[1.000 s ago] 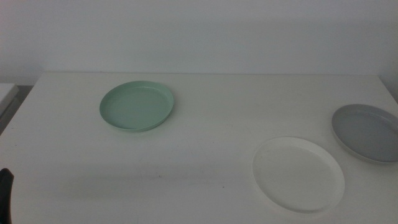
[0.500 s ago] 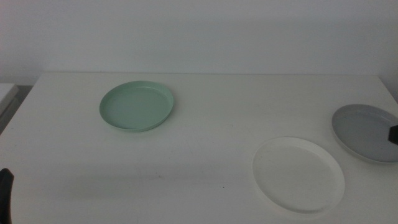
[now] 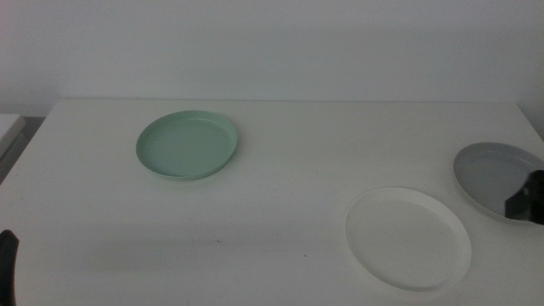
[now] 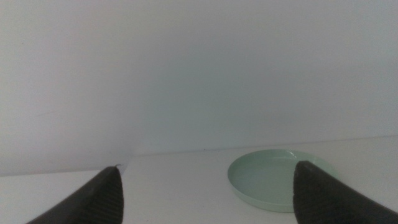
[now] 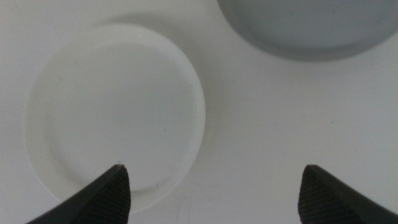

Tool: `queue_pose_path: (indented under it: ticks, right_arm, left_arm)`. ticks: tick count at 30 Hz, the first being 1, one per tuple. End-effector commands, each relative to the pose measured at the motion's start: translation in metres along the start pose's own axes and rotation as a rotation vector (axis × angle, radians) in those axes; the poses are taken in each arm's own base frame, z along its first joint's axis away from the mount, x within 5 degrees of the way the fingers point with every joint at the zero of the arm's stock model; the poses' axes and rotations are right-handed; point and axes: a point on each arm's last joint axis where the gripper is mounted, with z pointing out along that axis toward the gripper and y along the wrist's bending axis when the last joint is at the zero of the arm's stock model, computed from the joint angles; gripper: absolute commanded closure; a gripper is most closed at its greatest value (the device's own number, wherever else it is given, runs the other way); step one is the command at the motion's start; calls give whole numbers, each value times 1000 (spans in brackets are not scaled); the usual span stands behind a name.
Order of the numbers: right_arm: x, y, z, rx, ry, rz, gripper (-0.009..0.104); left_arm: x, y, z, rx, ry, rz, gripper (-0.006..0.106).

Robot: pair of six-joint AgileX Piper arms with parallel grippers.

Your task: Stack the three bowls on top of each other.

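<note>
We find a white desk [image 3: 297, 153] carrying three shallow bowls, none stacked on another. The green bowl [image 3: 186, 144] sits toward the far left of the desk, well apart from the other two. The white bowl [image 3: 408, 239] lies at the near right, and the grey bowl [image 3: 499, 181] sits just beyond it at the desk's right edge, close to the white one but not touching it. All three rest flat and upright.

We note the right claw [image 5: 214, 186] above the near right of the desk, its jaws wide apart and holding nothing; its own camera shows the white bowl and part of the grey bowl below it. In the middle view only a dark piece of it shows at the right edge, over the grey bowl's rim, and we cannot tell whether it touches.

The left claw [image 4: 211, 193] waits at the near left, jaws apart and empty, facing the green bowl.
</note>
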Motion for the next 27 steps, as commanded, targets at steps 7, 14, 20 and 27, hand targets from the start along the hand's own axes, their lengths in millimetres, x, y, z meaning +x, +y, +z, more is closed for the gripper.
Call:
queue_pose_path:
  ticks: [7, 14, 20, 27]
  right_arm:
    - [-26, 5, 62, 18, 247, -1, 2]
    - [-21, 15, 125, 42, 324, -10, 2]
    - [-19, 12, 154, 52, 325, 10, 10]
    - [-19, 10, 170, 60, 299, 27, 53]
  left_arm:
    - [-1, 0, 0, -3, -12, -13, 7]
    - [-1, 0, 0, -3, -12, -13, 7]
    - [-1, 0, 0, -3, -12, -13, 7]
    - [-1, 0, 0, -3, -12, -13, 7]
